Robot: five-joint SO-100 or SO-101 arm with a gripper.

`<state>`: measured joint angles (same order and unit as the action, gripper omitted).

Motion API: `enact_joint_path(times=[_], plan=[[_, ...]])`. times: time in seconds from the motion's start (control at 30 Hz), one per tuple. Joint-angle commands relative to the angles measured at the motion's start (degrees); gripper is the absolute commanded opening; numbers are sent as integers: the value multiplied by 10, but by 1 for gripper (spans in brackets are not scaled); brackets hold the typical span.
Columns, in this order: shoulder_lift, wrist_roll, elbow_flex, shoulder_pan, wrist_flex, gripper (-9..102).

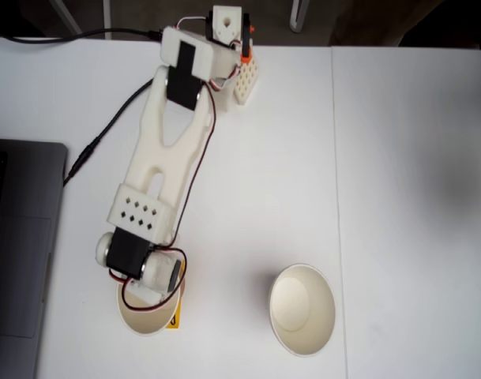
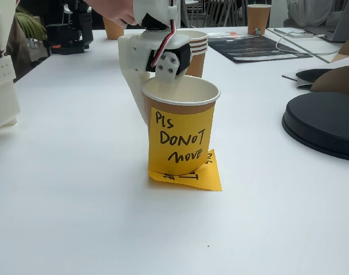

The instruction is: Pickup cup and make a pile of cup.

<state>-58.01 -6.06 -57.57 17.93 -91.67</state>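
On white table (image 1: 398, 158), gripper (image 2: 163, 80) at labelled cup (image 2: 180, 132) rim, twin cup (image 1: 302, 309) apart

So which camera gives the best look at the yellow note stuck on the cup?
The fixed view at table height: the yellow note faces that camera, handwriting readable, on the cup. In the fixed view from above, only a yellow sliver shows beside the cup's rim.
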Motion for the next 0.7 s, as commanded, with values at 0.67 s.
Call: enact_joint_path(times=[0.67], plan=[[-217,-2,33,-4,-4,-7]])
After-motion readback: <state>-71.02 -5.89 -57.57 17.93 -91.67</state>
